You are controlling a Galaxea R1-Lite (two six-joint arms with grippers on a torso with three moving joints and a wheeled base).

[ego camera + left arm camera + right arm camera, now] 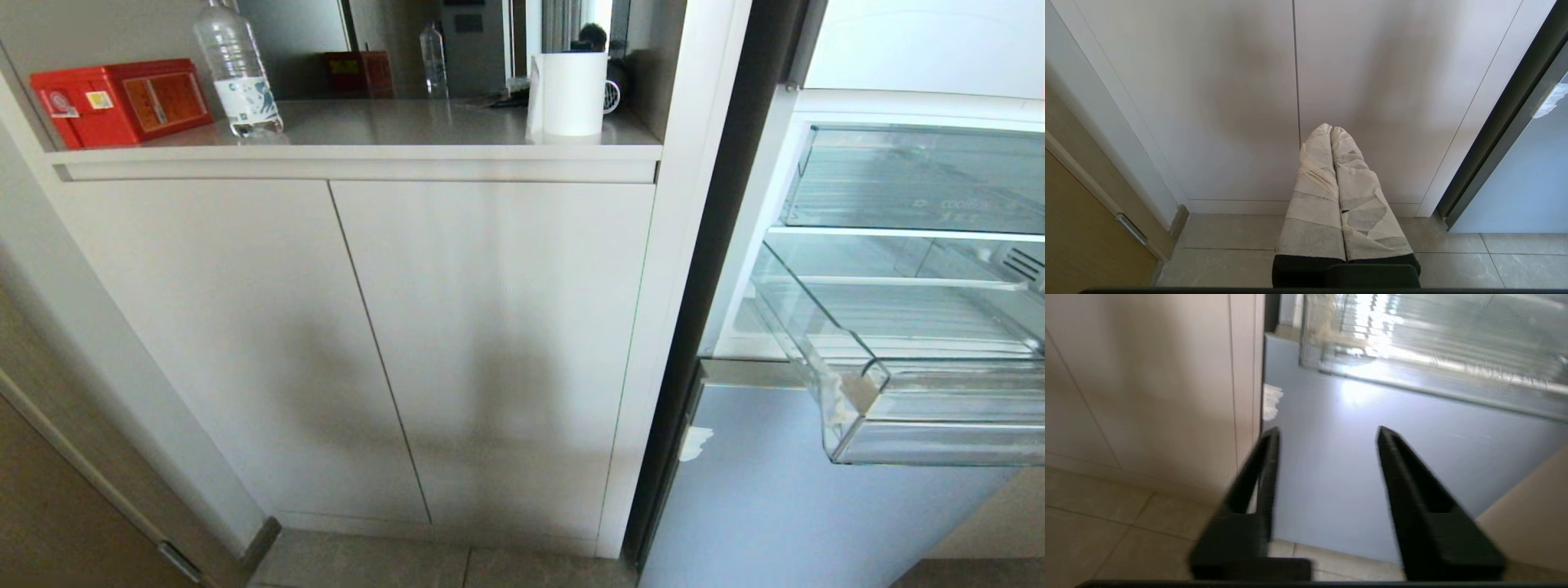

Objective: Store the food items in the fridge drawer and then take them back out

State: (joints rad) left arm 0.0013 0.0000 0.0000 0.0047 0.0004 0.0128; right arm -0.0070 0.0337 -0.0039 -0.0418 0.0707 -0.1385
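Fridge drawer (pixel 914 384) is seen pulled out at the right of the head view, below a second clear drawer (pixel 914 180) with faint lettering. No food items are seen in any view; the visible part of the pulled-out drawer looks bare, but its right end is cut off by the frame edge, so the rest cannot be checked.

Right gripper (pixel 1327 433) is seen low in front of the grey lower fridge door (pixel 1355 465), below the drawer front, jaws apart, nothing between them. Left gripper (pixel 1331 130) is parked facing the cabinet doors (pixel 351 343) near the floor, its taped fingers (pixel 1314 183) pressed together, nothing held.

Step in hand is judged to be a pause between stages or the wrap-up, with the drawer left out. If the drawer is to be pushed in, the front lip should be met squarely and pushed level so the drawer is not skewed on its rails. If items are to be fetched, jaws should be widened first.

Counts: clear drawers, two; cabinet doors, two; grippers, two. On the counter (pixel 392 122): water bottle (pixel 238 73), one; red box (pixel 122 100), one; white cylinder (pixel 569 94), one. A bottle and red box further back are taken as reflections.
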